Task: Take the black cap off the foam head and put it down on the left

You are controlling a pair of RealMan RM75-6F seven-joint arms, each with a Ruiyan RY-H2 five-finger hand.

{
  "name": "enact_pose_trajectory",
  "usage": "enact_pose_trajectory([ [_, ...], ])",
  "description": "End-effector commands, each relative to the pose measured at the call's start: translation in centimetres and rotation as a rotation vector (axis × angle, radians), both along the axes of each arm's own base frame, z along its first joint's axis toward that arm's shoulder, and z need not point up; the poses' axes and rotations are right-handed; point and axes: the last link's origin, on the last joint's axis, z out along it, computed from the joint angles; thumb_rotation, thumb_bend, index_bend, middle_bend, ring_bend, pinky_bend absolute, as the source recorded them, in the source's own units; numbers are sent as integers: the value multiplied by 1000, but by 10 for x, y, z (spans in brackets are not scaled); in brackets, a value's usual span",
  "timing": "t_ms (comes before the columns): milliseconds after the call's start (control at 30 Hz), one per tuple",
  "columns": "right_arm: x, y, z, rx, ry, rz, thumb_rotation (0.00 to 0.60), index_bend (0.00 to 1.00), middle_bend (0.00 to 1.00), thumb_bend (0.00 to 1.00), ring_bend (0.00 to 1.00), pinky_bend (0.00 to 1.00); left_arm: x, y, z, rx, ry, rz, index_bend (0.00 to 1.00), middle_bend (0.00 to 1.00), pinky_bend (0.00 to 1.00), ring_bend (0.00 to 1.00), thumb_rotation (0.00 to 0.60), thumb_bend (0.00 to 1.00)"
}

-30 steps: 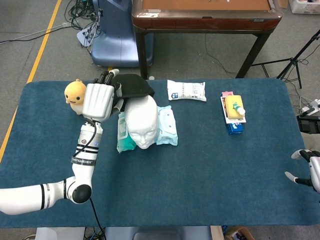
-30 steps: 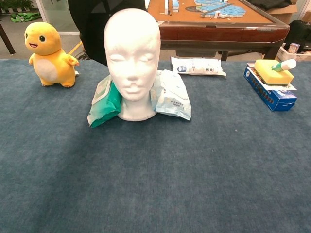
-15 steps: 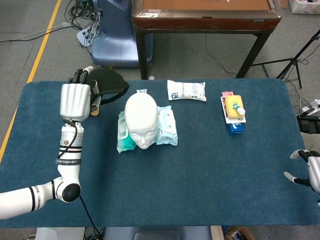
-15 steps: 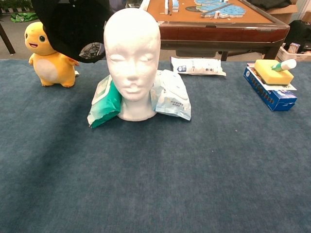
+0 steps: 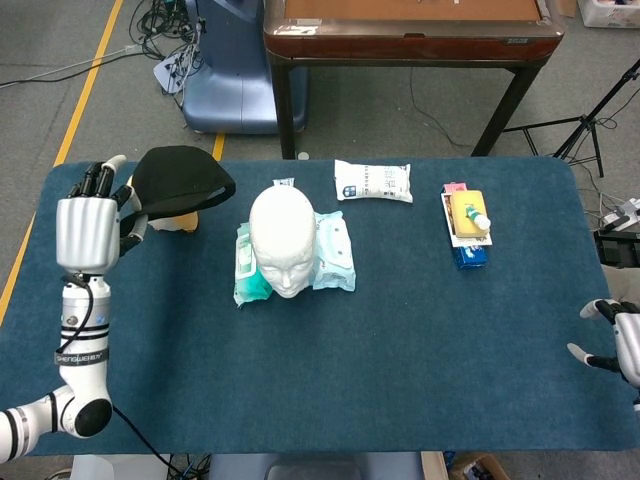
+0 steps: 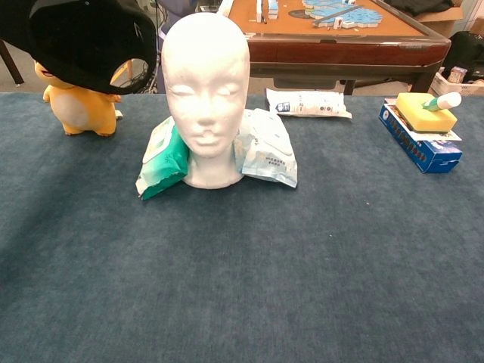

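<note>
Since the earlier frames the left hand (image 5: 88, 232) has carried the cap (image 5: 180, 181) further left of the head (image 5: 283, 241), and the cap now hangs above the toy.

From the head view, the left hand grips the cap at its left edge, fingers up, well left of the head. The toy (image 5: 181, 222) is almost wholly hidden under the cap. Green (image 5: 248, 272) and blue (image 5: 334, 252) wipe packs lean against the head on either side. A white pack (image 5: 373, 181) lies behind the head to the right; a sponge (image 5: 467, 213) on a box (image 5: 467, 255) is further right. The right hand (image 5: 615, 344) sits far right of the head, fingers spread, holding nothing.

From the chest view, the cap (image 6: 87, 44) hangs upper left of the head (image 6: 206, 90), covering the toy's (image 6: 79, 110) face. Neither hand shows.
</note>
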Motion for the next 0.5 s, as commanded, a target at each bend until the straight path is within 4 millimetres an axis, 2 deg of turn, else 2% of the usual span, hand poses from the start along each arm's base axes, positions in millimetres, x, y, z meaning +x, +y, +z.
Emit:
enact_pose_trajectory([
  [33, 0, 0, -1, 0, 3, -2, 600, 449, 448, 80, 361, 548, -13, -22, 7, 6, -9, -37, 619, 188, 400, 174, 600, 340],
  [233, 1, -1, -4, 7, 12, -4, 600, 449, 448, 80, 361, 548, -25, -45, 10, 8, -8, -83, 620, 188, 400, 174, 600, 339],
  [500, 1, -2, -6, 9, 19, -7, 600, 449, 448, 80, 361, 548, -40, -62, 10, 10, -2, -101, 620, 188, 400, 174, 600, 339],
])
